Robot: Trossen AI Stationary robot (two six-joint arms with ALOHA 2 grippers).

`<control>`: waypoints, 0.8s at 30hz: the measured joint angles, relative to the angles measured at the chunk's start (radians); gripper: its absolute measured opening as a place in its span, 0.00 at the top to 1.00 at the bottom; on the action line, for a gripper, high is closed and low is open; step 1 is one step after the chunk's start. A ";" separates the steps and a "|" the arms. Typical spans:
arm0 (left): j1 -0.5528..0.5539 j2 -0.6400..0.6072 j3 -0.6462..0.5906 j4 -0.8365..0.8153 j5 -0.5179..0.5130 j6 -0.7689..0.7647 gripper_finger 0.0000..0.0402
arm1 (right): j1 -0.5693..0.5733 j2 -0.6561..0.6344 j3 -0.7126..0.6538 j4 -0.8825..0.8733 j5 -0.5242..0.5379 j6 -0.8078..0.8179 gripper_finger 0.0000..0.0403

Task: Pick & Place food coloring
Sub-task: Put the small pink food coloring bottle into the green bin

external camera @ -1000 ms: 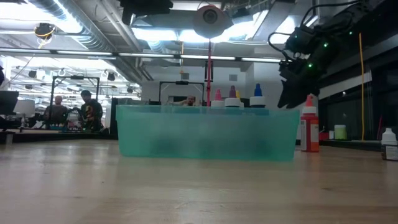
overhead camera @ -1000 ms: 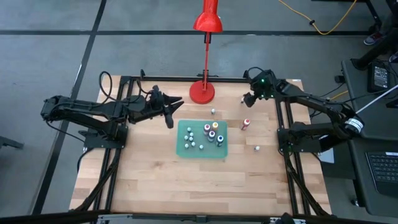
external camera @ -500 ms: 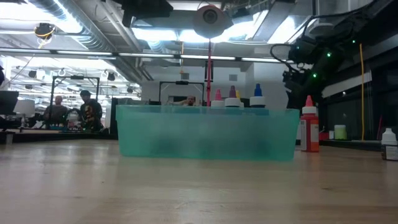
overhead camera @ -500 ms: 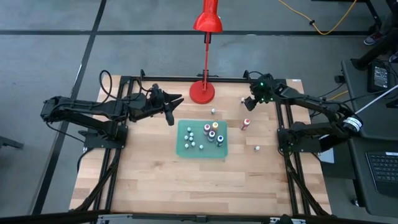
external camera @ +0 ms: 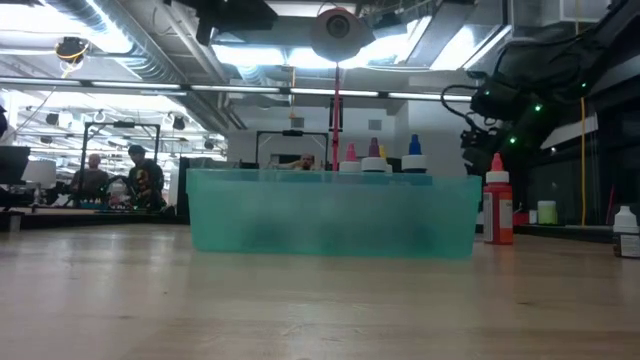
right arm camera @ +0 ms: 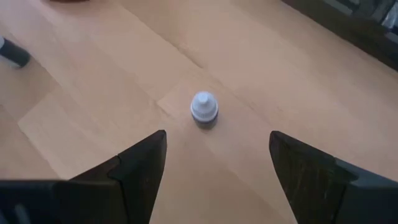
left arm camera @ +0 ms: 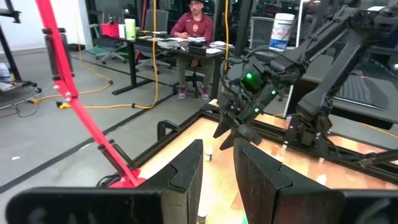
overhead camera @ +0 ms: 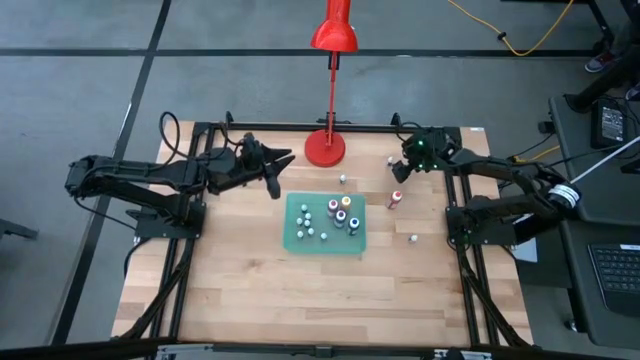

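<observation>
A green tray [overhead camera: 325,224] [external camera: 330,212] holds several tiny food coloring bottles, standing upright. Outside it, bottles stand alone on the wood. These are a red-capped one [overhead camera: 395,200] [external camera: 497,212], a white-capped one [overhead camera: 390,159] [right arm camera: 204,107], one by the lamp base [overhead camera: 343,179], and one near the right edge [overhead camera: 414,238] [external camera: 626,232]. My right gripper [overhead camera: 402,166] [right arm camera: 214,165] hovers open over the far white-capped bottle, which shows ahead between its spread fingers, untouched. My left gripper [overhead camera: 277,178] [left arm camera: 217,171] waits open left of the tray, above the table.
A tall red lamp stands on its round base [overhead camera: 325,148] at the far edge, between the two arms. Black frame rails [overhead camera: 455,200] run along the table's sides. Bare wood [overhead camera: 300,290] lies toward the near edge. People sit at desks in the room beyond.
The right gripper has come down a little toward the table, staying over the far right part of the table. The left arm and the bottles have kept still.
</observation>
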 joint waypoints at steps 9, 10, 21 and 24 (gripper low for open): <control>0.042 0.000 0.000 0.024 0.033 -0.009 0.79 | 0.047 0.213 0.087 0.022 0.025 0.026 0.29; 0.043 0.000 0.000 0.031 0.045 -0.014 0.79 | 0.047 0.226 0.096 0.022 0.025 0.026 0.29; 0.041 0.000 0.000 0.045 0.072 -0.014 0.78 | 0.047 0.293 0.106 0.013 0.035 0.019 0.30; 0.042 0.000 0.000 0.045 0.068 0.003 0.79 | 0.047 0.307 0.106 0.017 0.045 0.016 0.33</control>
